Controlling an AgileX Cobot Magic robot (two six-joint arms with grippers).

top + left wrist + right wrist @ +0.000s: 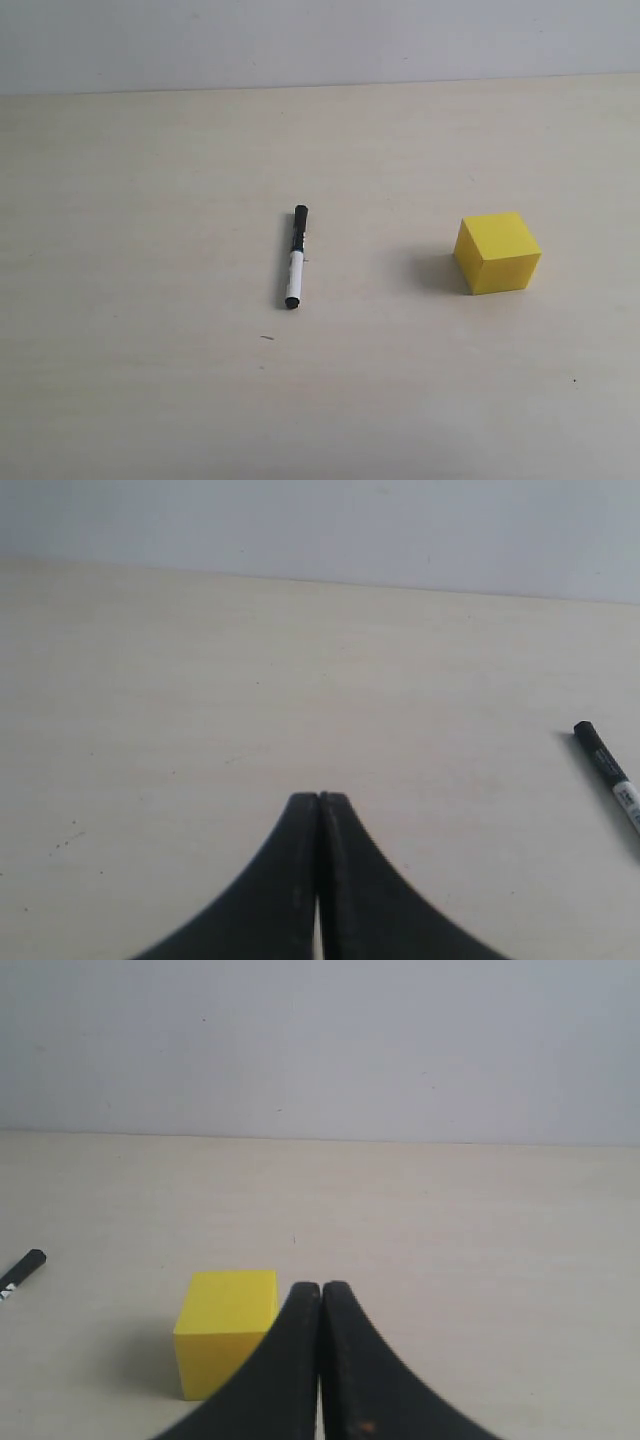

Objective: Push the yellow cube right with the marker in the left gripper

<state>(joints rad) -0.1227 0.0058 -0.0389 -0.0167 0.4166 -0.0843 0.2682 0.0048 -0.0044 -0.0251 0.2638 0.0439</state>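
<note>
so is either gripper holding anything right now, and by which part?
Nothing is held. The left gripper and right gripper are both shut, empty. The marker lies loose on the table, apart from the yellow cube.

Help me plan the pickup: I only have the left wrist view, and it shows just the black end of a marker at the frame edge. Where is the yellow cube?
Observer: The yellow cube sits on the table, right of the marker in the exterior view, with a clear gap between them.
Operator: Is the whole marker free?
Observer: Yes. It lies flat with nothing touching it, black cap toward the far wall.
Operator: And the right gripper?
Observer: The right gripper is shut and empty. In the right wrist view the cube is close in front of it, partly hidden by one finger.
</note>
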